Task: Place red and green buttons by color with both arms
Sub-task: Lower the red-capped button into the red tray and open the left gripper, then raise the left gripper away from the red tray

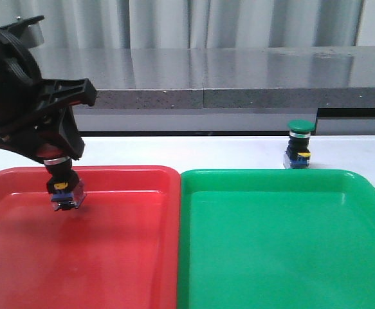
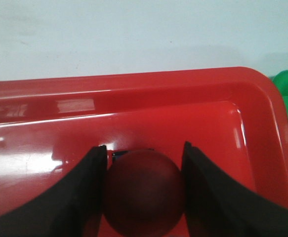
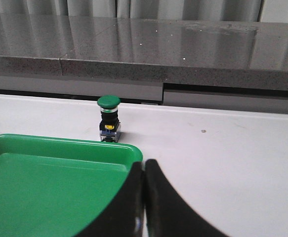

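My left gripper [image 1: 54, 153] is shut on the red button [image 1: 64, 183] and holds it by its dark red cap [image 2: 144, 190] just above the floor of the red tray [image 1: 129, 175], near the tray's far edge. The button's black body, yellow tab and clear base hang below the fingers. The green button [image 1: 298, 145] stands upright on the white table behind the green tray [image 1: 271, 175]; it also shows in the right wrist view [image 3: 108, 118]. My right gripper [image 3: 144, 165] is shut and empty, above the green tray's right corner [image 3: 129, 150]. The right arm is out of the front view.
The red and green trays lie side by side at the front of the white table [image 1: 193, 151]. A grey stone ledge [image 1: 238, 80] runs along the back, with a pale curtain behind it.
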